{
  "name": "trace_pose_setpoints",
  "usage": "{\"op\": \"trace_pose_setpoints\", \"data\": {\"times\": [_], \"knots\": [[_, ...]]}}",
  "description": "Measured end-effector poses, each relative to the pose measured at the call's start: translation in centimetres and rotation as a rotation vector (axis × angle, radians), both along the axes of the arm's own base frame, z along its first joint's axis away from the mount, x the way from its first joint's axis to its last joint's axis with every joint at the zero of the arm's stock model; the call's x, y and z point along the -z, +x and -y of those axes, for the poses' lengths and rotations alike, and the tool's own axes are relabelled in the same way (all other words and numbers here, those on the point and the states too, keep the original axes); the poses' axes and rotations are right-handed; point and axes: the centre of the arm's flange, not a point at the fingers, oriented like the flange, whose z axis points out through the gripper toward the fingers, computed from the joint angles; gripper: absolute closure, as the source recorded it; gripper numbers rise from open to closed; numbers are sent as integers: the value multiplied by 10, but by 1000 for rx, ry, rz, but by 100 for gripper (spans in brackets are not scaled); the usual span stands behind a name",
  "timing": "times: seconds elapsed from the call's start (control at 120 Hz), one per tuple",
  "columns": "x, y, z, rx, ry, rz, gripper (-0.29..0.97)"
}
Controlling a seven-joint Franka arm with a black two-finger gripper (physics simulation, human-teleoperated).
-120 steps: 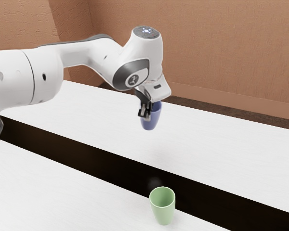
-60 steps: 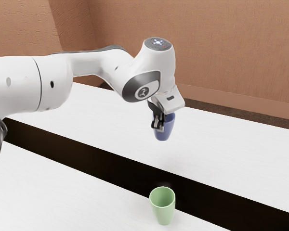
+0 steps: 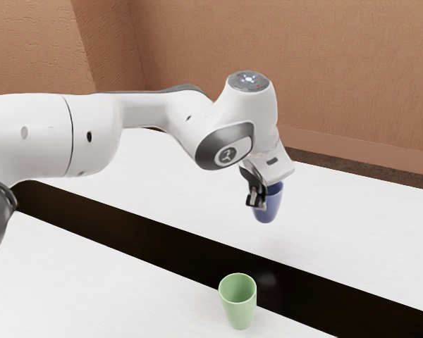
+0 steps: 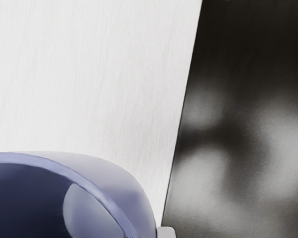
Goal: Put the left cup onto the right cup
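Note:
My gripper (image 3: 261, 199) is shut on the rim of a dark blue cup (image 3: 269, 205), which hangs upright in the air above the white table (image 3: 352, 218). In the wrist view the blue cup (image 4: 49, 198) looms large and blurred just under my hand. A light green cup (image 3: 237, 300) stands upright on the near white surface, below the held cup and a little toward the exterior view's left. The two cups are well apart.
A wide dark strip (image 3: 162, 243) runs diagonally between the two white surfaces, and the green cup stands at its near edge. In the wrist view the dark strip (image 4: 248, 124) lies beside the white tabletop (image 4: 89, 74). Brown walls (image 3: 338, 63) rise behind the table.
My arm has carried the blue cup toward the exterior view's right and somewhat lower, closer to the green cup. The green cup has not moved.

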Motion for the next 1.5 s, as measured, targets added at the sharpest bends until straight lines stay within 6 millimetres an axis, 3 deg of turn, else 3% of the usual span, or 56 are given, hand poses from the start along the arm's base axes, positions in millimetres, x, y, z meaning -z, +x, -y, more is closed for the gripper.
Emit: {"op": "trace_pose_setpoints", "data": {"times": [0.217, 0.467, 0.7, 1.133, 1.5], "knots": [[-8, -18, 0, -37, 0, -34, 79], [-5, -36, 5, -89, -2, -94, 79], [5, -32, 13, -104, 13, -98, 79], [1, -26, 48, -49, -2, -45, 79], [7, -36, 98, 22, -15, -32, 79]]}}
